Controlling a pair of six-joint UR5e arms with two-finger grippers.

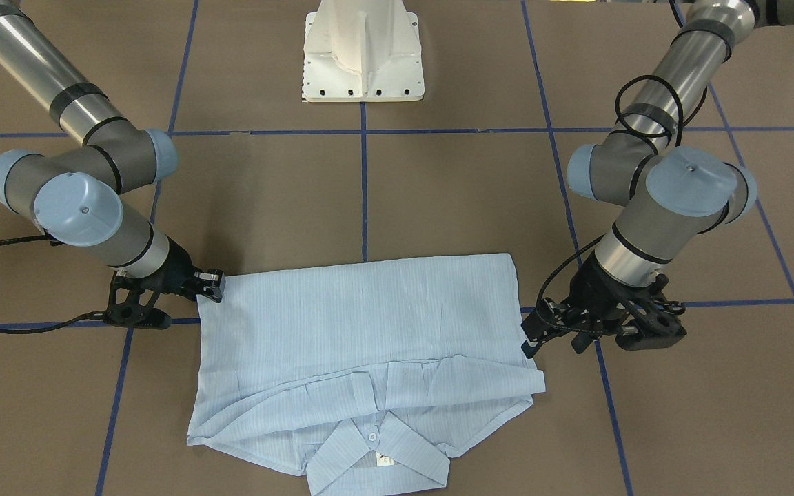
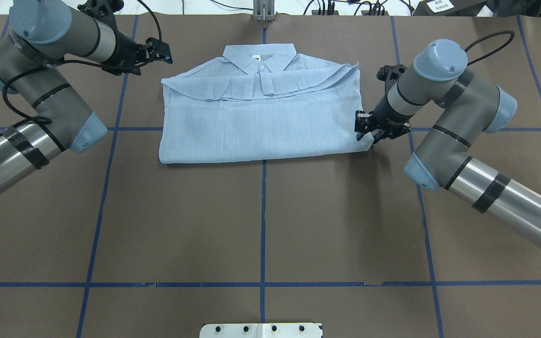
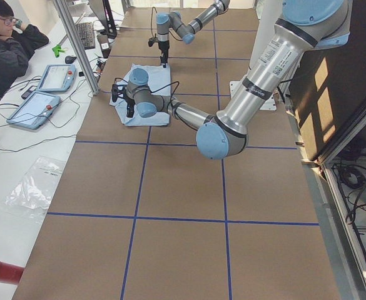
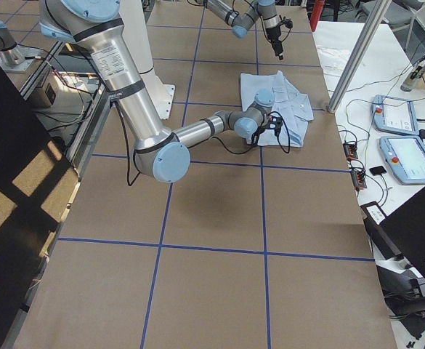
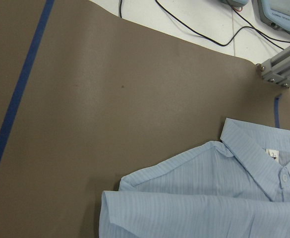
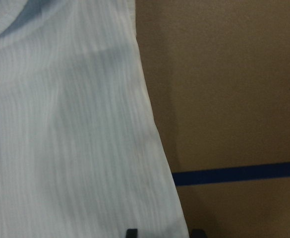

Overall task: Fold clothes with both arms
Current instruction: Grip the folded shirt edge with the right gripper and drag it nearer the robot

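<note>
Right wrist cam: shirt (image 6: pixel 70 129) is blurred and runs off the top, left and bottom edges. Of the right gripper (image 6: pixel 164 233) only two tips (image 6: pixel 131 232) clear the bottom edge, so can't tell if they touch the cloth edge between them. Left wrist cam cuts the shirt at right and bottom, front cam clips the collar (image 1: pixel 345 458) at the bottom, and in the side cams the jaws are too small to read.

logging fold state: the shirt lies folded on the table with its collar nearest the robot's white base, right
No. The shirt lies folded on the table, but its collar is on the side farthest from the white base; the overhead exterior view shows it.
</note>
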